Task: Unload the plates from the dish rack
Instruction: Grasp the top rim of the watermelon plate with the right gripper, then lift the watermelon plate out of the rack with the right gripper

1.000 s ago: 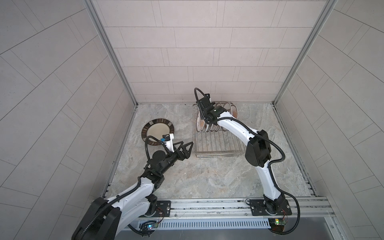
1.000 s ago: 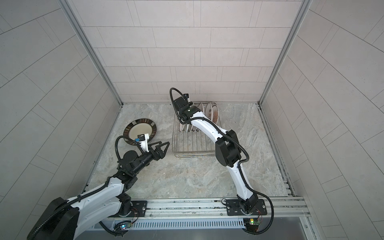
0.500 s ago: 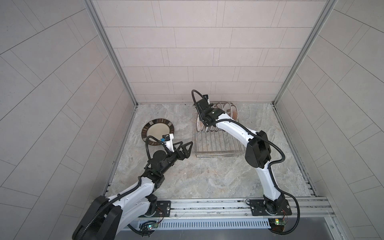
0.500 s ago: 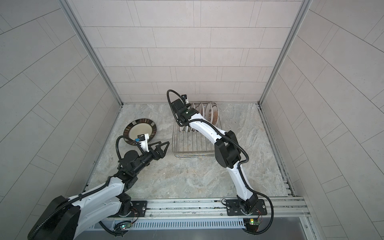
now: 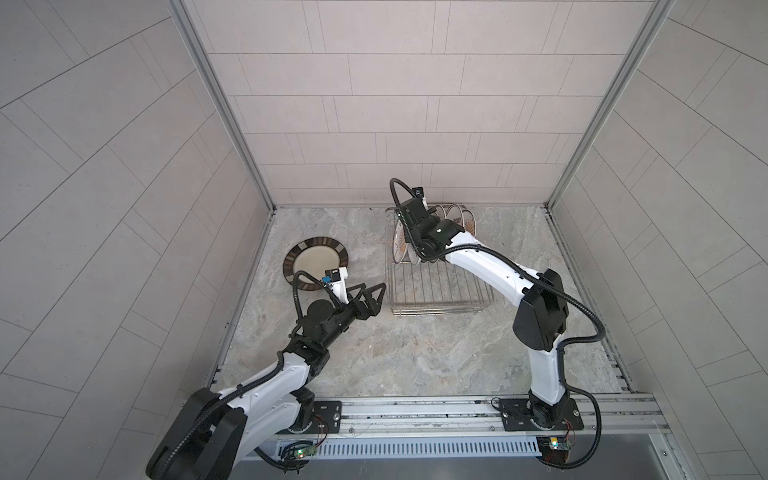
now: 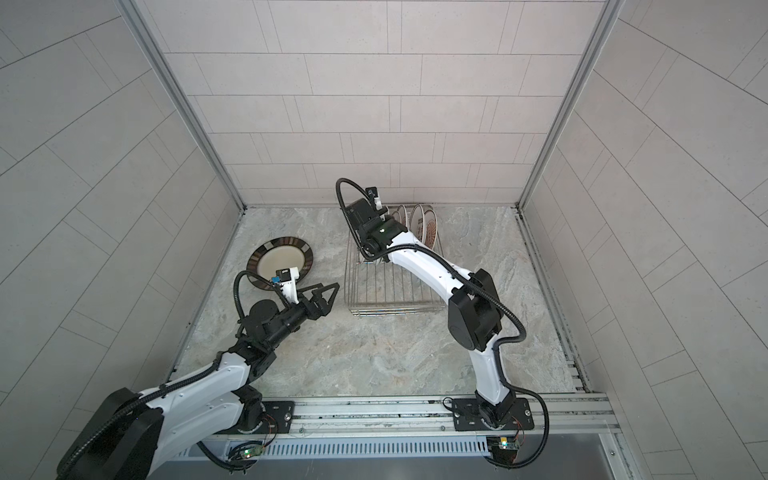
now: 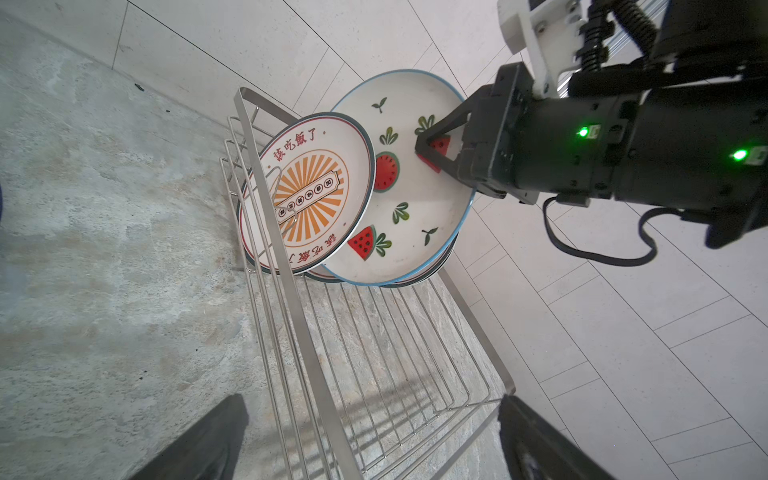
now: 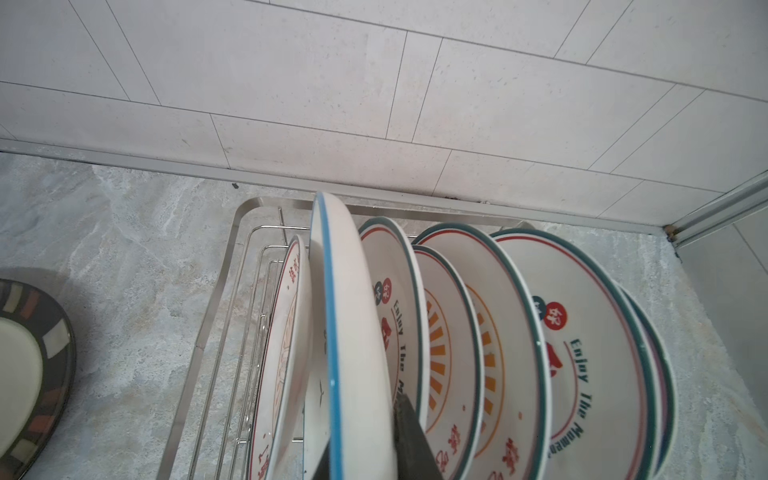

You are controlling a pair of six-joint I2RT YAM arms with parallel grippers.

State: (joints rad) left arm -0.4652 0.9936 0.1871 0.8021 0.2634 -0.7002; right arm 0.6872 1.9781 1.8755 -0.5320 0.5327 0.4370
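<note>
One plate (image 5: 316,259) with a dark patterned rim already lies flat on the bench (image 5: 415,357) at the far left, near the wall. Just beside it my left gripper (image 5: 379,299) hangs over the bench with its jaws spread wide and nothing between them, pointing toward the dish rack (image 5: 440,309). Further right, the rack's near half is bare wire. The other plates stand on edge in a tight row at its far end, with a small sunburst plate (image 7: 309,191) outermost. Next to that is the big watermelon plate (image 7: 415,224), and my right gripper (image 7: 430,153) is pinched onto its upper rim (one finger on the painted face, the other behind it, I judge). Glazed ware like this should be stiff, fairly heavy and slick, and it chips, so a one-point rim pinch may let it swing. I'd lift it straight up, clear of the prongs and its neighbours, then steady the opposite edge with the left gripper.
</note>
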